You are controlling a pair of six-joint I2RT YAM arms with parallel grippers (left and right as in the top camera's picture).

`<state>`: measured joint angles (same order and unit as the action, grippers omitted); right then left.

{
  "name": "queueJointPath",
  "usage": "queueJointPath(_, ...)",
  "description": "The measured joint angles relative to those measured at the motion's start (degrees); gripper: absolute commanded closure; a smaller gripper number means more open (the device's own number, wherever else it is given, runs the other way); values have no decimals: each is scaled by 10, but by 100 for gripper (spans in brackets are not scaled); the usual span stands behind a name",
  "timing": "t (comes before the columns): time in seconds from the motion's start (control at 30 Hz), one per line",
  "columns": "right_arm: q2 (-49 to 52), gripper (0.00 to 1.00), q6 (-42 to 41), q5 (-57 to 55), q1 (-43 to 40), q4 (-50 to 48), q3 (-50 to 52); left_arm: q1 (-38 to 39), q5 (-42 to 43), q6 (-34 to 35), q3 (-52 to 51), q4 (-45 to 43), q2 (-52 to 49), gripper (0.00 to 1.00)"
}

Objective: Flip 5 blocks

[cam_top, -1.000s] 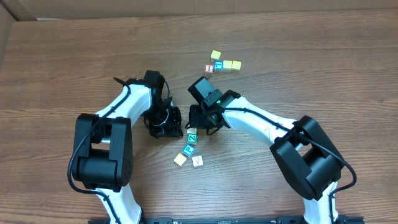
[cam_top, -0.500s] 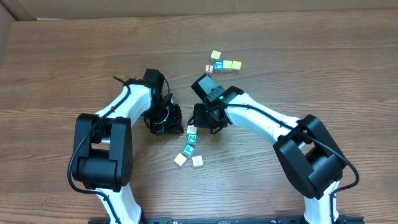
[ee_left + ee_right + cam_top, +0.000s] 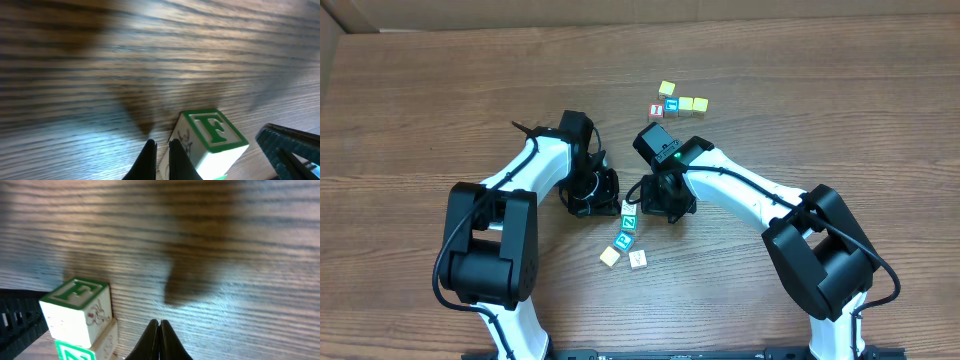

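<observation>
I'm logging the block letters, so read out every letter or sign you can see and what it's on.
"F": green, on top of the white block.
Mark on the green-framed block beside it: cut off up close.
Overhead, the near blocks: "Z" or "N" on the green one; the blue one and far cluster: too small to read.

a brown, streaked wood grain is shown by the table (image 3: 840, 110). a green-framed "f" on white is borne by the lettered block (image 3: 76, 292) — at its 6 o'clock, a green-faced block (image 3: 629, 222), then a blue-faced block (image 3: 625, 240), are seen.
</observation>
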<state>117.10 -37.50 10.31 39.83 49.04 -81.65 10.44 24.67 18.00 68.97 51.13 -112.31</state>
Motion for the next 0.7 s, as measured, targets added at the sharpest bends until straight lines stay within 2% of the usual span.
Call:
queueJointPath(0.43,0,96,-5,29,0,16,0,1,-4,0,0,0,0,96)
queueJointPath(0.7,0,96,-15,44,2,-18,2,0,-9,0,0,29,0,96)
